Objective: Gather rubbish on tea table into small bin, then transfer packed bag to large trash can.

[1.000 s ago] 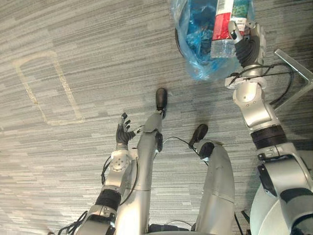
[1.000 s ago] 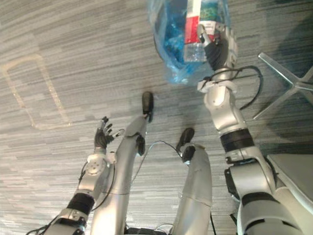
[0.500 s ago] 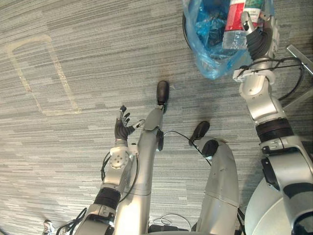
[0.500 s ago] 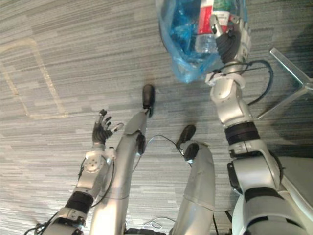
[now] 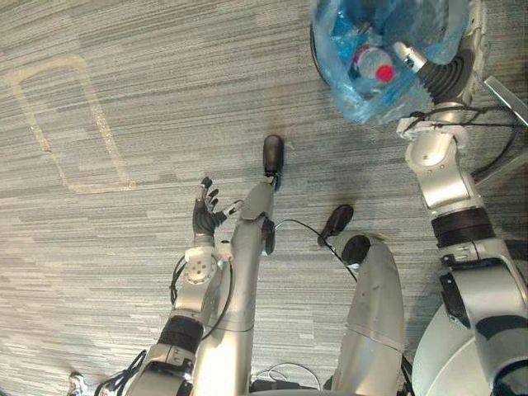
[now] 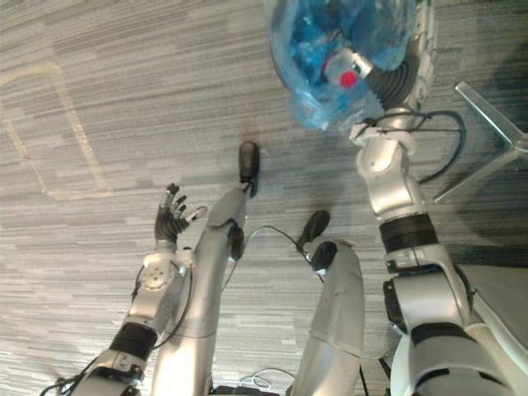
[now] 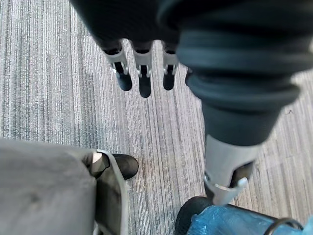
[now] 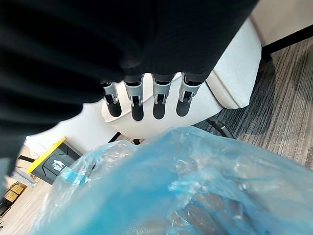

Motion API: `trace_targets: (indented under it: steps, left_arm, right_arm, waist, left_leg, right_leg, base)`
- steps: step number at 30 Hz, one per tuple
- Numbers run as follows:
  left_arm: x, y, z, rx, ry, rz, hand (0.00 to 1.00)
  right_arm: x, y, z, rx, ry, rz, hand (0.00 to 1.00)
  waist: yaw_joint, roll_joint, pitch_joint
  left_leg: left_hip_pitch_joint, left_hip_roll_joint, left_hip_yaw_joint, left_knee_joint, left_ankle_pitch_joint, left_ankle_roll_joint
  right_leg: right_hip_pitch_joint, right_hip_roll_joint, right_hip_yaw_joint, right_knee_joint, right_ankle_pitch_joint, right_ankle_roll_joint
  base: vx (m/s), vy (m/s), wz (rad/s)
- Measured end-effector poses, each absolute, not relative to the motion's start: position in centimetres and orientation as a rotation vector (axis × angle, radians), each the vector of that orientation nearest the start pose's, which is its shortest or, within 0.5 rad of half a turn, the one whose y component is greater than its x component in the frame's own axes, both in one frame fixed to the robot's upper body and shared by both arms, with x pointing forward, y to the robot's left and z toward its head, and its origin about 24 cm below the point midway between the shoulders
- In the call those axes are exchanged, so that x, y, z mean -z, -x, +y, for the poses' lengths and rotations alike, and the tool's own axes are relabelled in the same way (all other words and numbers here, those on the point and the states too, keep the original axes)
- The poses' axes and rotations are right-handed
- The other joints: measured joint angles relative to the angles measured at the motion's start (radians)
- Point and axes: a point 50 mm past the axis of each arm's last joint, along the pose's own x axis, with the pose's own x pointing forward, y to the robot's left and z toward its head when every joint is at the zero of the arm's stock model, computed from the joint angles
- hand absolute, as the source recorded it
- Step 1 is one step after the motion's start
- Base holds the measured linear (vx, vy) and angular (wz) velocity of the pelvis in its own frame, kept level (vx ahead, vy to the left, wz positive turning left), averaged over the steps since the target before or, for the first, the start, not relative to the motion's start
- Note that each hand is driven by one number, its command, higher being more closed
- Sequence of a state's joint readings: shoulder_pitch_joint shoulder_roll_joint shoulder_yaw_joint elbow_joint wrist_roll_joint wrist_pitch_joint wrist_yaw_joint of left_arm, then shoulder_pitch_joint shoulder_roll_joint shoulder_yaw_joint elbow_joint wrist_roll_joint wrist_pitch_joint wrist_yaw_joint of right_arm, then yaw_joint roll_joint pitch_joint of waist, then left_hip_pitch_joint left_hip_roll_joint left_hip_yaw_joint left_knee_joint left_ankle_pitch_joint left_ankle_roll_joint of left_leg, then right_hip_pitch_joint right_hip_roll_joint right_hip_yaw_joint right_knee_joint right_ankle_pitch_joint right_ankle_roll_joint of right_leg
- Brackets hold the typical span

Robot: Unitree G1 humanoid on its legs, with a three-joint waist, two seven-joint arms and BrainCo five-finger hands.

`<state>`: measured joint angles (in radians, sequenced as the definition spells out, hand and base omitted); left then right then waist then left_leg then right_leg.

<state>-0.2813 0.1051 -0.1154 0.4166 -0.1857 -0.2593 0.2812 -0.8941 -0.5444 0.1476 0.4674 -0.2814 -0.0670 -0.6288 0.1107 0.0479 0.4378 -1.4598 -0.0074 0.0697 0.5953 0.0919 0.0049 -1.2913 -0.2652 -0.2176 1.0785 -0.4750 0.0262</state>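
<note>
Blue bag (image 5: 351,78): it lines a small bin far out in front of the robot, at the right arm's end, on the grey carpet (image 5: 165,66). It is bulging with crumpled rubbish and a bottle (image 5: 369,60) whose red cap faces up.
Right hand (image 8: 133,98): the fingers reach straight out over the bag's plastic and none curls into it. Whether the thumb catches the film cannot be told.
Left hand (image 5: 206,216): it is empty, with loosely spread fingers, low at the robot's left side and well apart from the bag.
Grip: the right hand has just let the bottle drop into the bag.
Risk, plastic: the film looks thin, and the bottle's weight may stretch or tear it.
Risk, snag: a metal chair leg (image 5: 505,92) lies just beside the right arm, so a swing that way could catch the arm.
Nearby: a dark rim (image 5: 313,49) curves along the bag's far-left edge; it belongs to the small bin that the bag lines.
Likely goal: a dark bin with a yellow lid (image 8: 51,161) stands beyond a white chair (image 8: 230,73), which is in the way.
Floor: a pale tape outline (image 5: 66,124) lies well off to the left.
</note>
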Motion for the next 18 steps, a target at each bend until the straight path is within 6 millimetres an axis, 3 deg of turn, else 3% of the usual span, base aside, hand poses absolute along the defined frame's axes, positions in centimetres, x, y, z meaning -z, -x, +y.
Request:
trace_targets:
  steps: [10, 18]
  left_arm:
    - [-3.1, -30.1, 15.3, -0.185, 0.035, -0.040, 0.00]
    - [-2.7, -30.0, 15.5, -0.198, 0.025, -0.025, 0.00]
  right_arm:
    - [-23.8, -36.5, -19.4, 0.557, 0.897, -0.716, 0.00]
    - [-22.1, -38.6, -19.5, 0.484, 1.055, -0.571, 0.00]
  waist:
    - [-0.001, -0.007, -0.005]
    - [-0.001, -0.020, -0.028]
  left_leg:
    - [0.047, 0.017, 0.001, -0.068, 0.025, -0.004]
    - [0.043, 0.017, -0.004, -0.096, 0.039, -0.006]
  right_leg:
    - [0.030, 0.016, -0.013, -0.046, 0.023, -0.014]
    - [0.034, 0.021, -0.028, -0.083, 0.024, -0.014]
  base:
    - [-0.09, 0.052, -0.05]
    - [-0.06, 0.046, 0.03]
